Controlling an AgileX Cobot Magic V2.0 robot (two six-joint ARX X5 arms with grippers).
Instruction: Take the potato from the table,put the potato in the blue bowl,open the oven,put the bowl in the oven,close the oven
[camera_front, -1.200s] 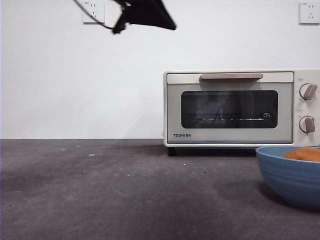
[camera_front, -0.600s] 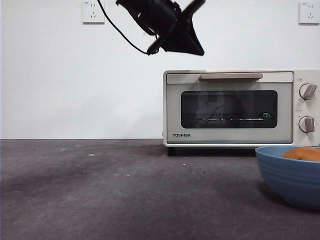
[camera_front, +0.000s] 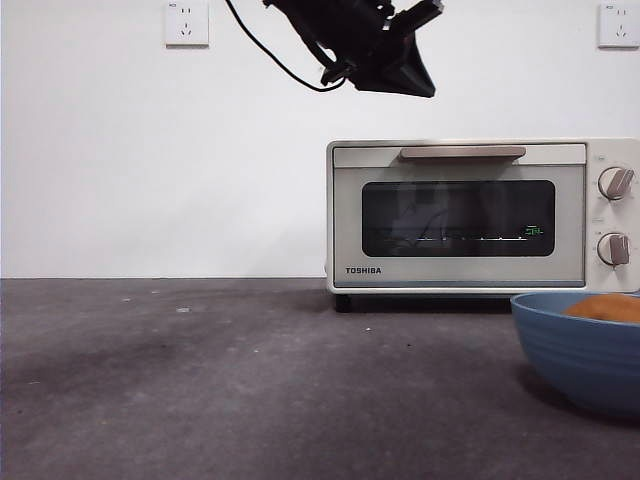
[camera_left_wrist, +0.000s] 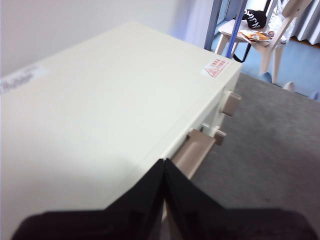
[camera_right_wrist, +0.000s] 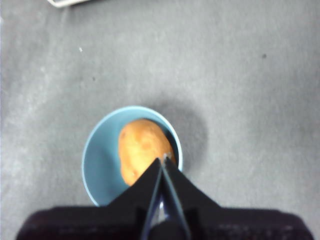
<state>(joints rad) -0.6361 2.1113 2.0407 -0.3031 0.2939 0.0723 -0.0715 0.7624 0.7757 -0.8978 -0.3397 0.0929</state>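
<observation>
One potato (camera_right_wrist: 142, 149) lies inside the blue bowl (camera_right_wrist: 97, 165), which stands on the table (camera_front: 200, 380) in front of the oven (camera_front: 480, 215) and toward its knob side. In the right wrist view, the right gripper (camera_right_wrist: 163, 165) hangs directly above the bowl, its two black jaws pressed together with nothing between them; the jaw tips overlap the near end of the potato in that view but are well above it.

The left gripper (camera_front: 405, 70) hangs in the air above the oven's top, over the end of the door away from the knobs. In the left wrist view its jaws are likewise closed and empty, the tips pointing along the oven's top panel toward the beige bar handle (camera_left_wrist: 194, 150). The gripper is apart from the handle and the oven door is closed.

Count: one oven, one bowl, one potato, two knobs (camera_front: 615, 183) on the oven front, two wall sockets (camera_front: 187, 22) on the white wall behind.

Markings: "TOSHIBA" (camera_front: 364, 270) is printed at the lower corner of the door. A green display glows inside the dark window (camera_front: 458, 218), not legible. A red-and-white warning label (camera_left_wrist: 216, 67) sits on the oven top; its text is too small to read.
</observation>
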